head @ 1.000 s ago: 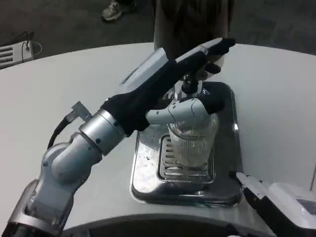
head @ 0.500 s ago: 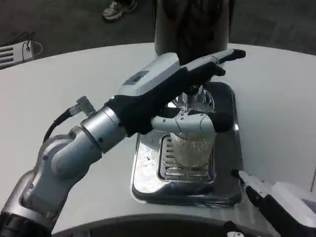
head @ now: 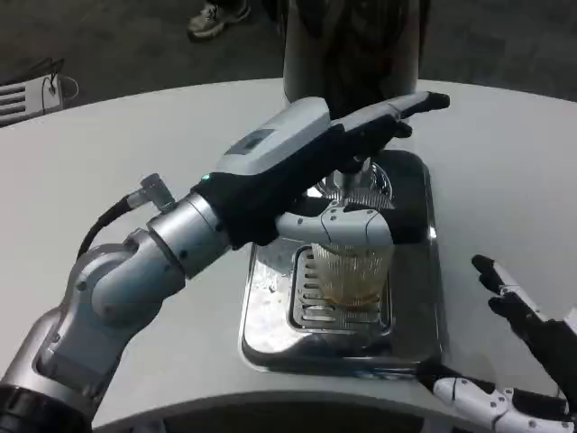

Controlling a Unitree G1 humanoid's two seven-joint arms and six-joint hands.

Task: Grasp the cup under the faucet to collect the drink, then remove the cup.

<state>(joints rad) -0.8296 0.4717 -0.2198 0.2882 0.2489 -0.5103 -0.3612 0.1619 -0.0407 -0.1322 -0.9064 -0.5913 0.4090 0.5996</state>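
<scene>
Head view. The left hand point(head: 347, 171) reaches from 8 o'clock across the steel tray point(head: 270, 316) and holds down the dispenser's tap: one white finger point(head: 338, 225) passes above the cup, hiding part of it, while the upper fingers extend past it toward 2 o'clock. The cup (clear, ribbed) stands upright on the slotted grate point(head: 311, 302) at the tray's centre, directly beneath the faucet point(head: 356, 176), whose spout is partly hidden by the hand. A shallow amber layer of drink point(head: 347, 290) lies in the cup's bottom. Behind the tray, at 12 o'clock, rises the dispenser point(head: 352, 45), a dark metallic cylinder. The right hand point(head: 523, 361) hovers at 4 o'clock, off the tray's right edge above the white bench point(head: 135, 153), released, its fingers spread apart and holding nothing. A shoe point(head: 212, 18) shows on the floor at 11 o'clock.
</scene>
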